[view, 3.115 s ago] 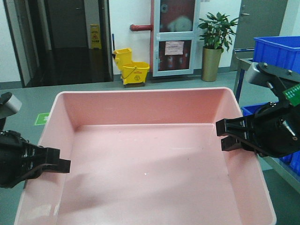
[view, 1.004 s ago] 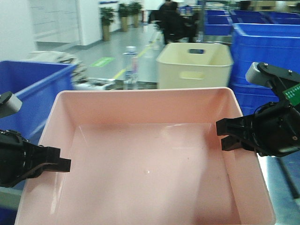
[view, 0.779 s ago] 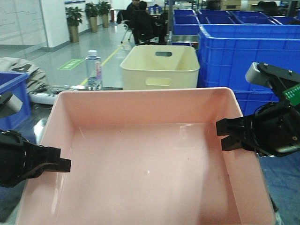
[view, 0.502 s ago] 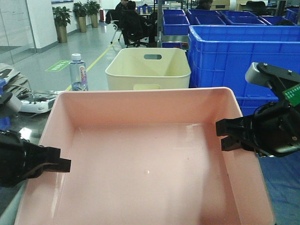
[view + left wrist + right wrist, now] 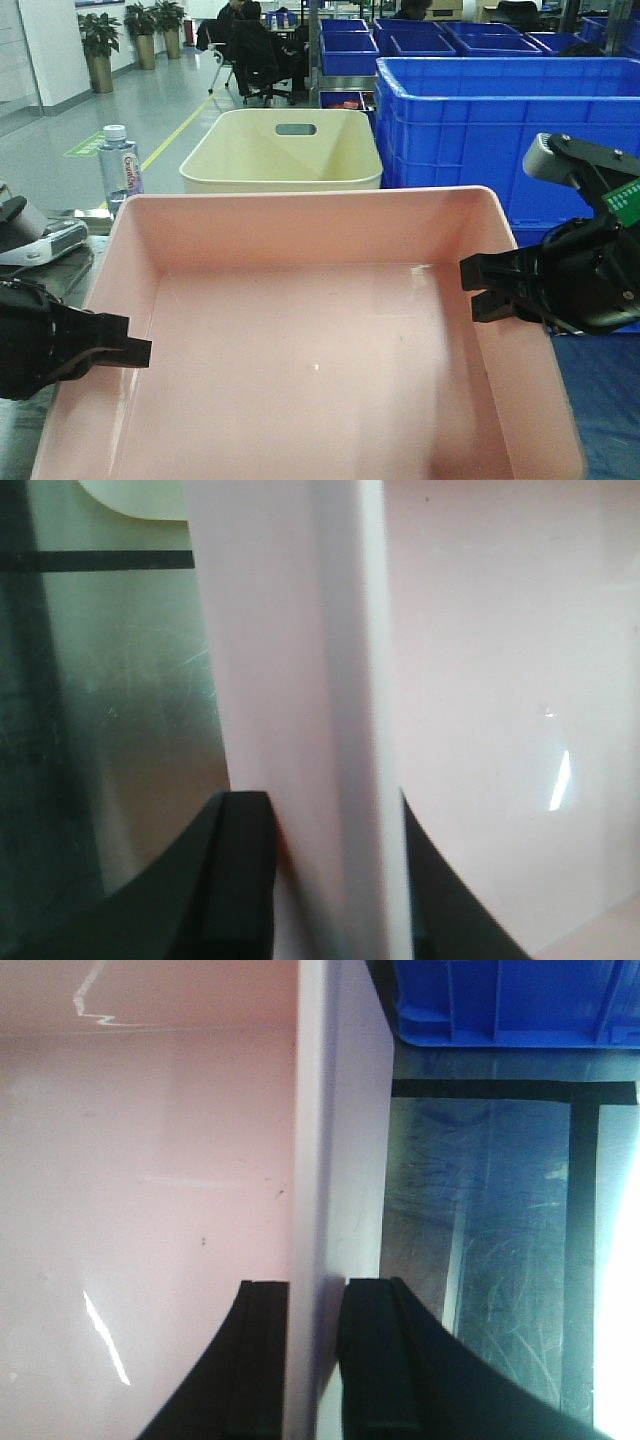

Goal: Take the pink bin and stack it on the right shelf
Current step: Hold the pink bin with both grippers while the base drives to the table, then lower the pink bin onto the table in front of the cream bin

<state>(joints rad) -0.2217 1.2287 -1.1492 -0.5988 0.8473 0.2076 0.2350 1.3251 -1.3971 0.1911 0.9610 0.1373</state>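
My left fingers (image 5: pixel 240 880) & right fingers (image 5: pixel 262 1360) pinch opposite walls of the pink bin (image 5: pixel 320 340), held btwn them over the glossy taped shelf (image 5: pixel 480 1260). Carry step, I reckon; next: lower it level, then let go.

Left gripper (image 5: pixel 138 350) and right gripper (image 5: pixel 478 290) point inward, facing each other. Each clamps 2 fingers (image 5: pixel 262 1360) across a wall of the pink bin (image 5: pixel 300 225).

Pale pink bin (image 5: pixel 310 340), cream bin (image 5: pixel 280 150), blue crates (image 5: pixel 480 110), seemingly dark grey shelf (image 5: pixel 480 1220) with black tape lines (image 5: pixel 510 1090).
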